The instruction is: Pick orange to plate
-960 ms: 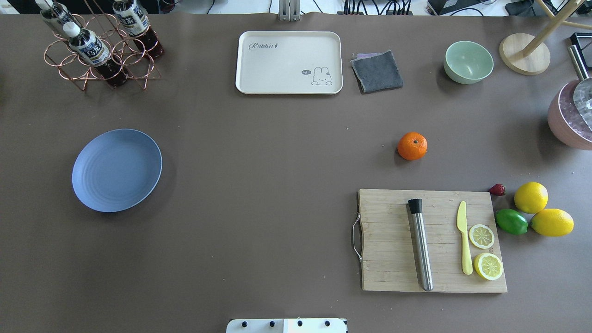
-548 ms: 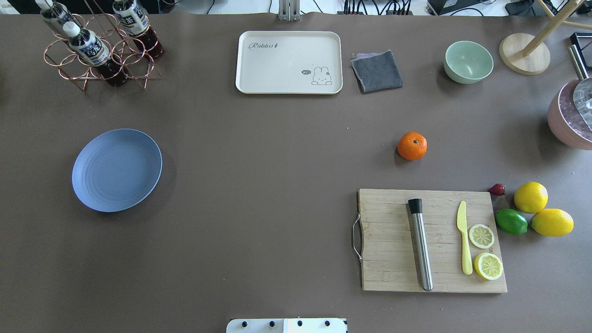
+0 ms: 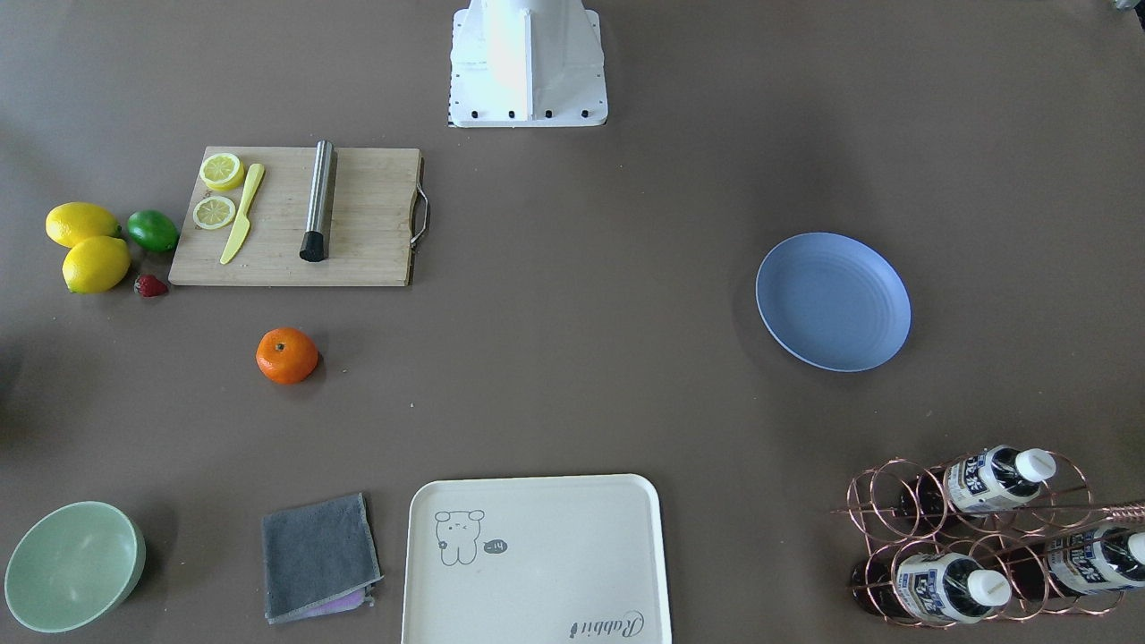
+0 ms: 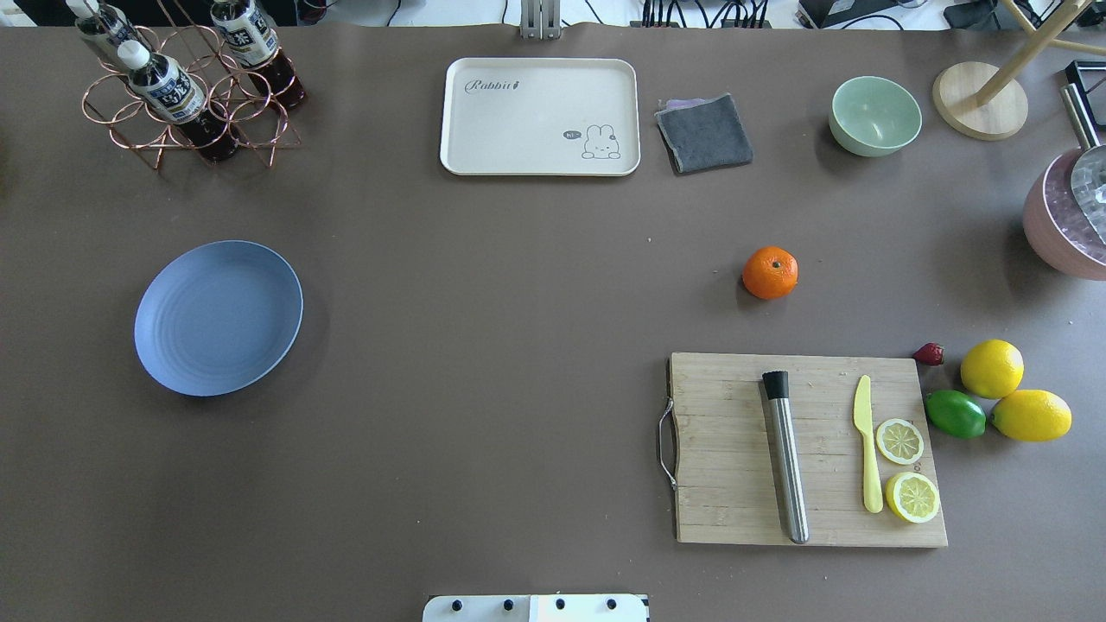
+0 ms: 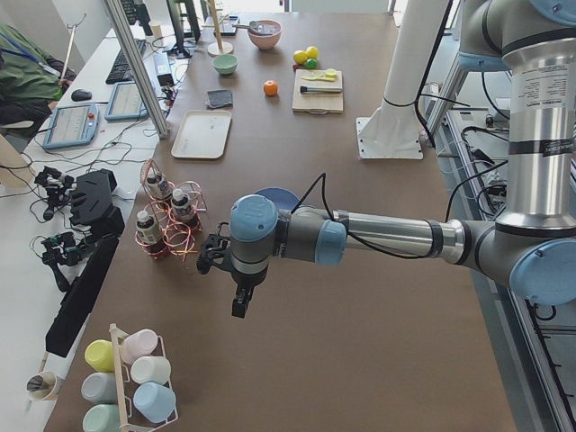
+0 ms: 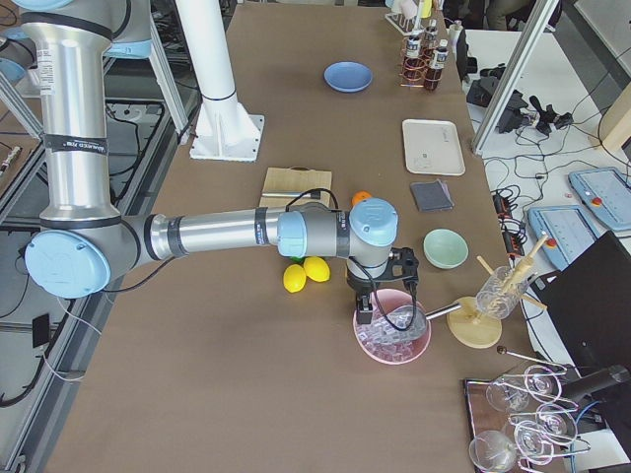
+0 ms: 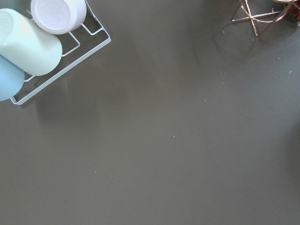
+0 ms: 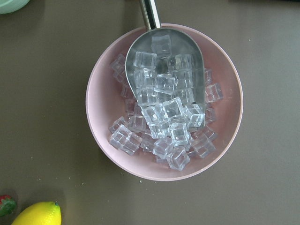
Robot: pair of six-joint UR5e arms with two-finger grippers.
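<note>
Orange (image 4: 770, 273) is seen on the bare bench (image 4: 484, 285), robot's right half, just beyond the cutting board (image 4: 726, 449), touching nothing. Plate (image 4: 218, 318) lies empty on the left half, well apart from it

Step judged: pre-reach, nothing grasped yet. No arm appears in the overhead or front-facing view

Left fingers (image 5: 239, 306) are held over bare bench near the bottle rack (image 5: 166, 225); right fingers (image 6: 365, 313) are held over the pink ice bowl (image 8: 99, 105). Both show only in the side views, so open or closed cannot be told

Next move, as judged: the right arm is nearer, so it should be brought from the bowl to above the orange, fingers spread wider than the fruit, then lowered. A round fruit is likely to roll if nudged off-centre. A long carry across to the plate is then needed

View notes: orange and plate are shown together by the overhead, front-facing and side views. Ice, scoop (image 8: 164, 61) and a lemon tip (image 8: 37, 214) are given by the right wrist view; bench and stacked cups (image 7: 30, 44) by the left. The orange is in neither
</note>
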